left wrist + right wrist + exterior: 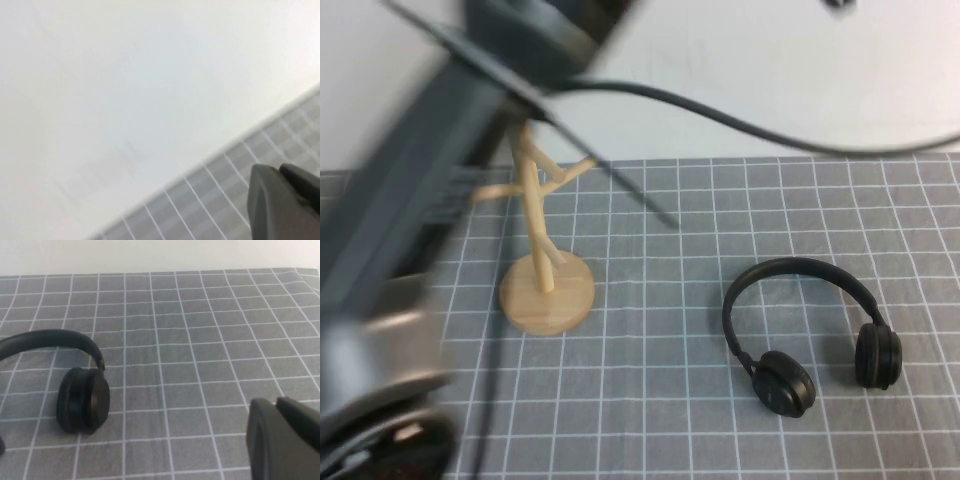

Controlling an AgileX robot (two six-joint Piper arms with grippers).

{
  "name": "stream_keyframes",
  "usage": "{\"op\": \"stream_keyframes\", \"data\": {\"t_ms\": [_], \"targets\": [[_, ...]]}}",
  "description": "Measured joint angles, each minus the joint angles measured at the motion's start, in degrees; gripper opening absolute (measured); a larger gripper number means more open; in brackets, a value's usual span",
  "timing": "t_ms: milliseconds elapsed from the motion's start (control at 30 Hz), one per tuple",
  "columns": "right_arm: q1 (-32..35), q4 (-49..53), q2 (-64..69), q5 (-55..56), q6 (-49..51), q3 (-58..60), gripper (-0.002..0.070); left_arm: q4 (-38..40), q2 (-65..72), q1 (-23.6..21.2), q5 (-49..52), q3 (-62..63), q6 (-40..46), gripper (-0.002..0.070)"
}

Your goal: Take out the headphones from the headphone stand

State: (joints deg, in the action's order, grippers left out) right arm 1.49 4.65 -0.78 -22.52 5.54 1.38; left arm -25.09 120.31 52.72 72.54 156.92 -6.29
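- Two grippers are showing only partly: the left gripper (285, 200) is hanging over the grid mat's (660, 400) far edge, the right gripper (285, 440) near the headphones (807, 335); both are closed.
- The headphones are lying flat on the worktop mat, well apart from the headphone stand (546, 262), which is standing bare.
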Motion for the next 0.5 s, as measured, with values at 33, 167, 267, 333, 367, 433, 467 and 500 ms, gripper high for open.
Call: {"op": "stream_keyframes", "data": {"t_ms": [33, 167, 267, 333, 367, 433, 467, 500], "targets": [[0.0, 0.0, 0.0, 0.0, 0.0, 0.0, -0.0008, -1.2, -1.6, 0.4, 0.0, 0.0, 0.2, 0.0000], [0.0, 0.0, 0.0, 0.0, 0.0, 0.0, -0.0008, -6.3, -9.8, 0.9, 0.2, -1.4, 1.2, 0.0000], [0.0, 0.0, 0.0, 0.0, 0.0, 0.0, -0.0008, -12.4, -17.1, 0.9, 0.4, -5.3, 2.1, -0.0001], [0.0, 0.0, 0.0, 0.0, 0.0, 0.0, -0.0008, -17.4, -21.3, 0.9, 0.4, -8.4, 2.2, -0.0001], [0.0, 0.0, 0.0, 0.0, 0.0, 0.0, -0.0008, -19.5, -23.6, 0.9, 0.5, -10.3, 2.2, -0.0001], [0.0, 0.0, 0.0, 0.0, 0.0, 0.0, -0.0008, -21.9, -27.6, 0.9, 0.6, -13.6, 1.8, -0.0001], [0.0, 0.0, 0.0, 0.0, 0.0, 0.0, -0.0008, -22.6, -29.8, 0.9, 0.6, -15.6, 1.3, -0.0001], [0.0, 0.0, 0.0, 0.0, 0.0, 0.0, -0.0008, -22.9, -32.0, 0.9, 0.6, -17.8, 0.8, -0.0001]]}}
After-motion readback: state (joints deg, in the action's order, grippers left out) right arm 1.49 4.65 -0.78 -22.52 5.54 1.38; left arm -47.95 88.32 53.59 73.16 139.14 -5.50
